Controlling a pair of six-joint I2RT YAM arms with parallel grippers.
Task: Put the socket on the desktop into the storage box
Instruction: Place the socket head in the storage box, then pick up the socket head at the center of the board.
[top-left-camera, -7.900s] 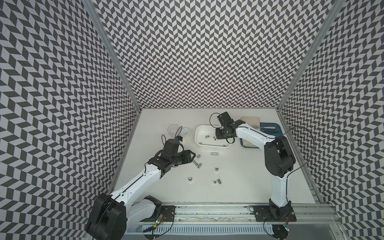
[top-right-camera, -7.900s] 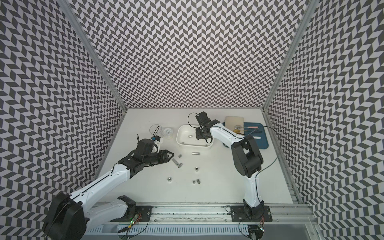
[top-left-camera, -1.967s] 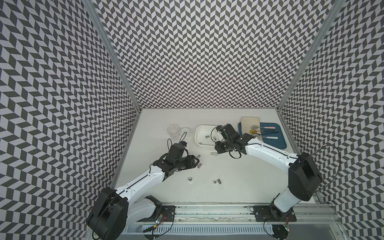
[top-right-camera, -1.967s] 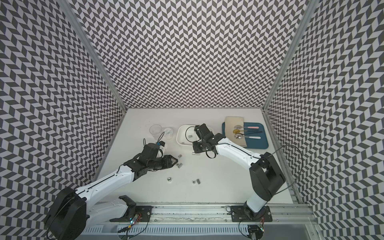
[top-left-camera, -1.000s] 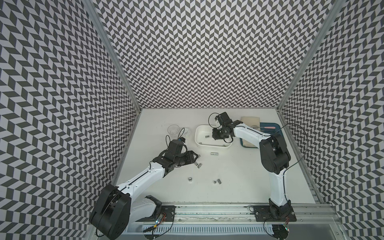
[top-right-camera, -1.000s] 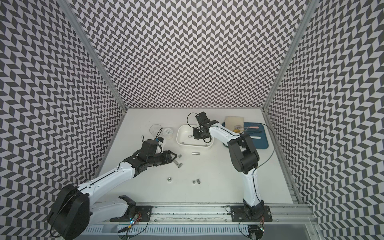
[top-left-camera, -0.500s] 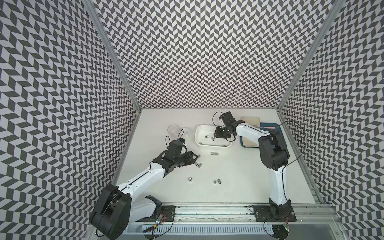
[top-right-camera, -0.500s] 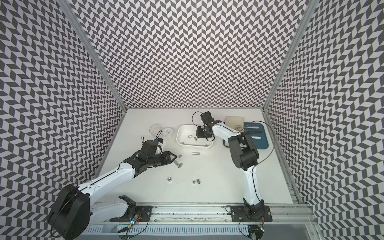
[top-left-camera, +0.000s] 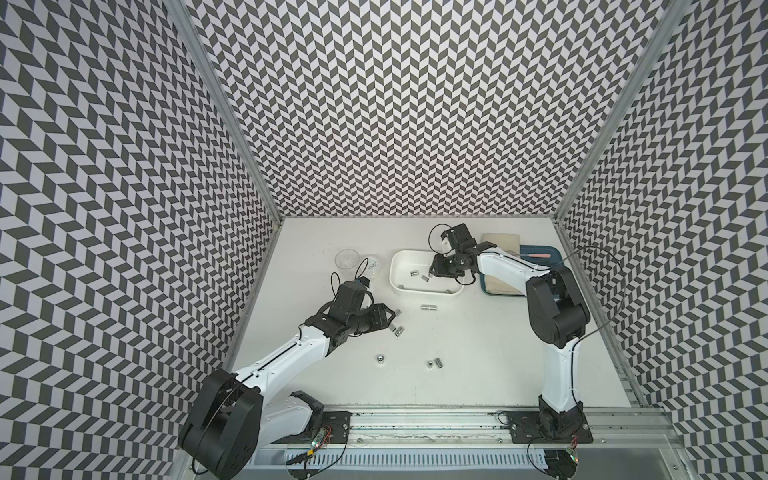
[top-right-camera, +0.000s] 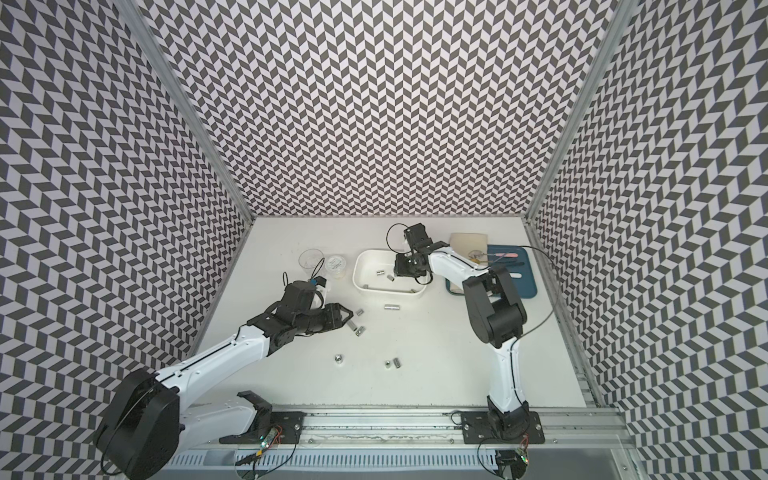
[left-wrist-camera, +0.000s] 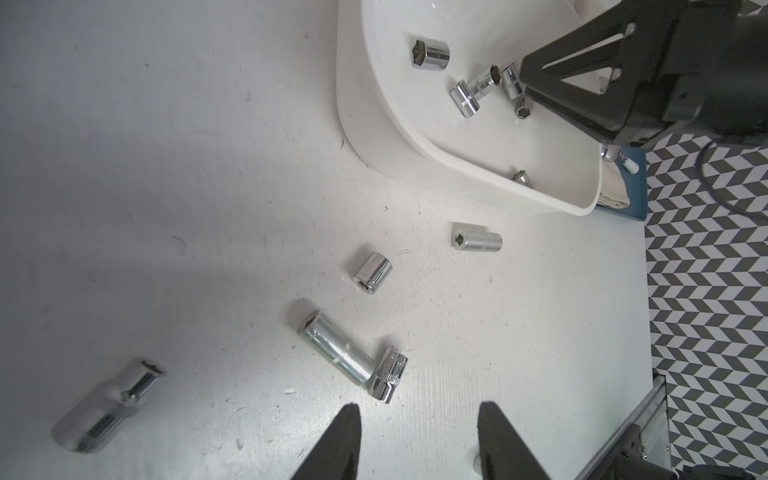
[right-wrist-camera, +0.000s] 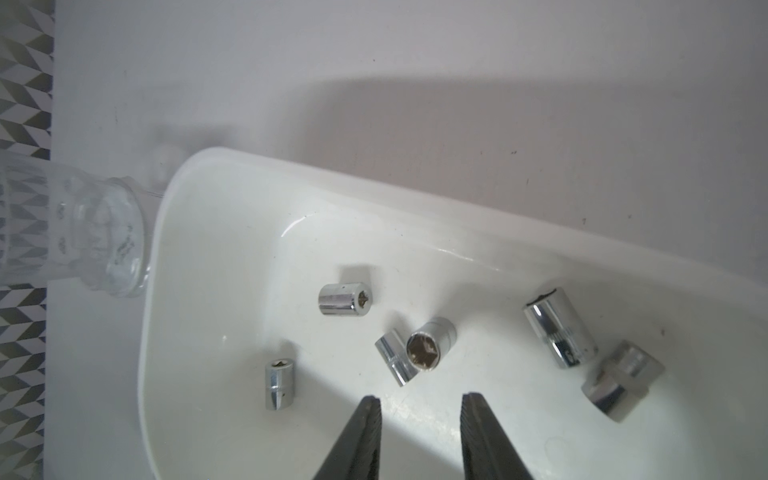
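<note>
Left gripper (top-left-camera: 384, 318): jaws half spread, empty, low over desktop (top-left-camera: 478, 353); loose sockets (left-wrist-camera: 372, 272) at its 3 o'clock, likely next pick; storage box (top-left-camera: 428, 291) at 1 o'clock, boxed sockets (right-wrist-camera: 345, 299) inside; right gripper (right-wrist-camera: 419, 399) above box, jaws slightly parted, nothing held.

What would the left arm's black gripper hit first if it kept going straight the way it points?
Probably the short knurled chrome socket, lying against a longer chrome socket just ahead of the open left gripper, though depth is unclear.
</note>
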